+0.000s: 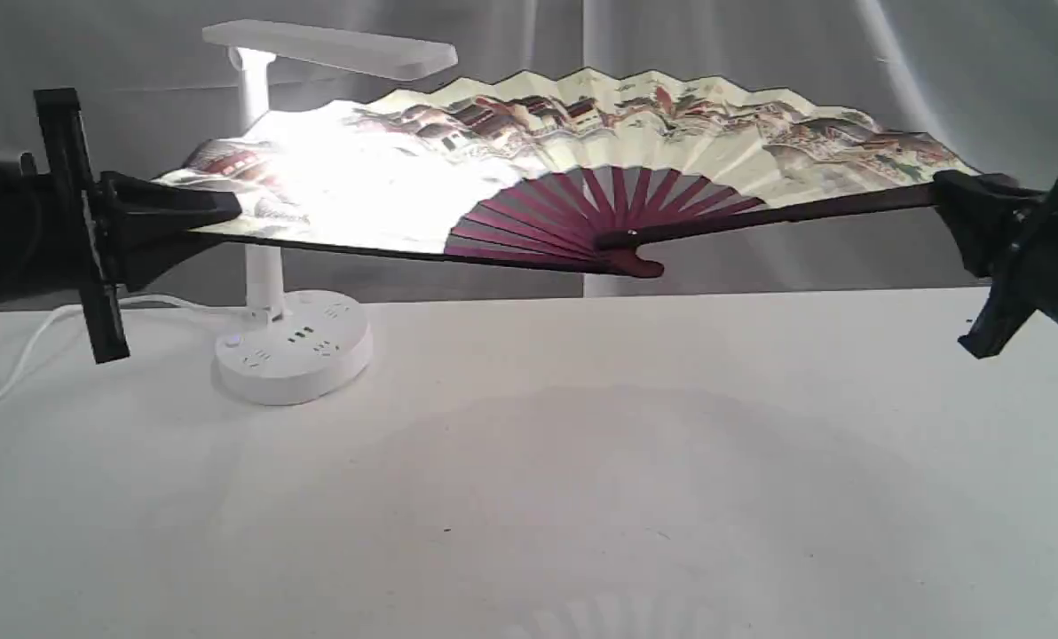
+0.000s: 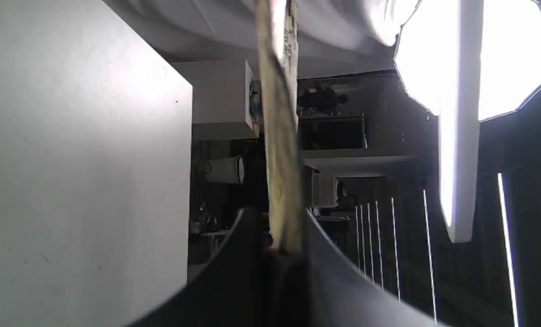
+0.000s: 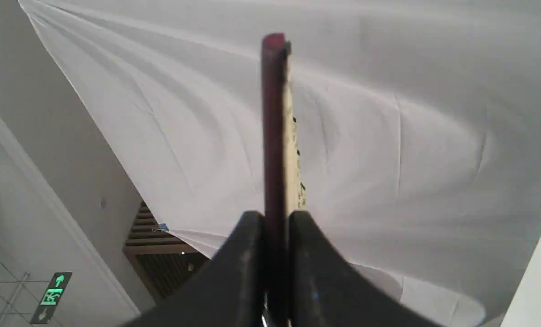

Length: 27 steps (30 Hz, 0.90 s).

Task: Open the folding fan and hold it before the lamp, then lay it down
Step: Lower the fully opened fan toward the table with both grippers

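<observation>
The folding fan (image 1: pixel 582 151) is spread wide and held in the air above the table, cream leaf with painted houses and maroon ribs facing the exterior camera. My left gripper (image 1: pixel 218 209) is shut on its left outer rib, my right gripper (image 1: pixel 955 191) shut on its right outer rib. The white lamp (image 1: pixel 267 266) stands behind the fan's left part, lit, and its glow washes out the leaf there. In the left wrist view the fan (image 2: pixel 279 150) runs edge-on from between the fingers, with the lamp head (image 2: pixel 456 136) beside it. The right wrist view shows the maroon rib (image 3: pixel 274 127) pinched.
The lamp's round base (image 1: pixel 294 351) with sockets sits on the white table (image 1: pixel 582 497) at the left, its white cord (image 1: pixel 23 355) trailing off the left edge. A grey-white cloth backdrop (image 1: pixel 848 53) hangs behind. The fan casts a faint shadow on the tabletop.
</observation>
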### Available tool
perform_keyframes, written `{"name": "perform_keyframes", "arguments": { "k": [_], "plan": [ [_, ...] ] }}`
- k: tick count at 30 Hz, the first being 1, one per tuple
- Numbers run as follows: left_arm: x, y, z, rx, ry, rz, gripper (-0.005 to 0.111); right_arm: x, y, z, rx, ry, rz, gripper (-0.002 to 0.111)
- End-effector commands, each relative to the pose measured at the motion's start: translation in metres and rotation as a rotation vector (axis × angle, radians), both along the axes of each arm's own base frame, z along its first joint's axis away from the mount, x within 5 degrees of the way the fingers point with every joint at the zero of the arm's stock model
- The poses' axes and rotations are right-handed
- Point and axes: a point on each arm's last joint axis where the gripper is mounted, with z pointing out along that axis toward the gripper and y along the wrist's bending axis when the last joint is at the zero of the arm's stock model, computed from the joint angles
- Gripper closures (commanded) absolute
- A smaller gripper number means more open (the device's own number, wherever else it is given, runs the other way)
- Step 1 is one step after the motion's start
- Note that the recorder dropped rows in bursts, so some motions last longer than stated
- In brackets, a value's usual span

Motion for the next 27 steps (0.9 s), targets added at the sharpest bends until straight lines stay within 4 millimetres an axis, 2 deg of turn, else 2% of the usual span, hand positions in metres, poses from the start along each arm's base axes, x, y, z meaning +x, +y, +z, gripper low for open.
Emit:
{"name": "perform_keyframes", "arguments": {
  "k": [1,7,12,16,21,27],
  "plan": [
    [-0.001,0.005,0.005,0.002,-0.007,0.031,0.107,-0.002,-0.011,0.016,0.003,-0.025,-0.05,0.108],
    [-0.003,0.005,0.007,0.01,-0.001,0.023,0.107,-0.005,-0.009,0.027,-0.011,-0.047,-0.045,0.108],
    [-0.008,0.008,0.011,0.015,-0.007,0.032,0.107,-0.005,-0.009,0.025,-0.027,-0.02,-0.048,0.108],
    [-0.015,0.02,0.011,0.018,-0.004,0.067,0.107,-0.005,-0.01,0.025,-0.026,-0.018,-0.051,0.108],
    [-0.025,0.04,0.002,0.019,0.024,0.123,0.107,-0.005,-0.01,0.025,-0.026,-0.019,-0.05,0.108],
    [-0.033,0.05,-0.01,0.03,0.04,0.149,0.107,-0.005,-0.009,0.025,-0.028,-0.023,-0.044,0.108]
  ]
}}
